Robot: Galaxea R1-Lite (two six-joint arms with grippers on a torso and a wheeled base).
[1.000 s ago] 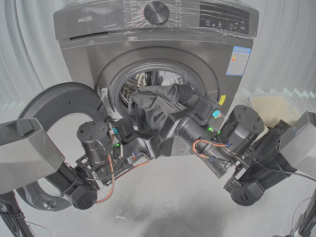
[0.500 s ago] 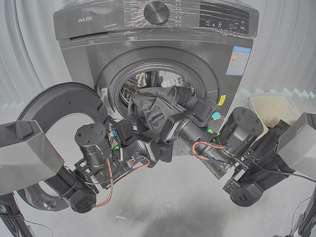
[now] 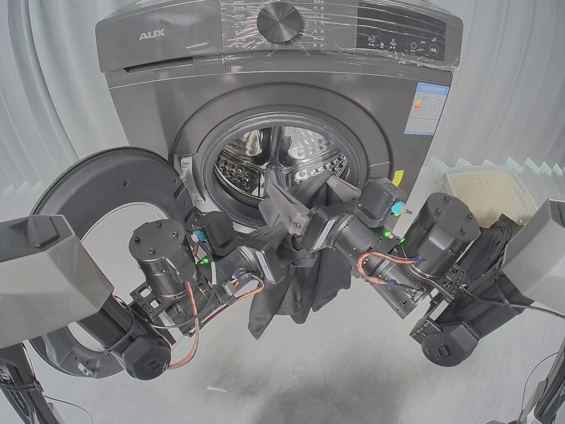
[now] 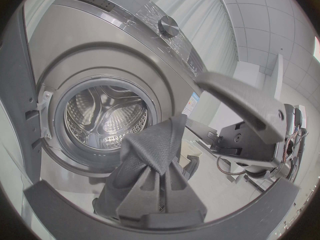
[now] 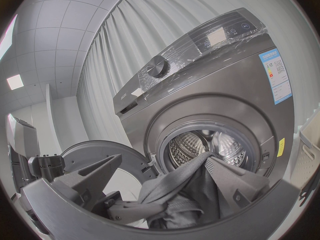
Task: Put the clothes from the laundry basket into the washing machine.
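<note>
Dark soft cloth point(image 3: 294, 292) hangs outside the grey metal washing machine point(image 3: 176, 101) because your left gripper point(image 4: 161, 190) pinches it while your right gripper point(image 3: 306, 192) is spread wide

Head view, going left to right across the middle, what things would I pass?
Open washer door → hanging dark garment → cream laundry basket.

Counted: there was 1 big grey metal washing machine point(image 3: 276, 89) | 1 round grey door point(image 3: 112, 189) | 1 dark grey cloth point(image 3: 294, 290) | 1 cream plastic laundry basket point(image 3: 488, 192) | 2 black grippers: left gripper point(image 4: 160, 184), right gripper point(image 3: 309, 198)
</note>
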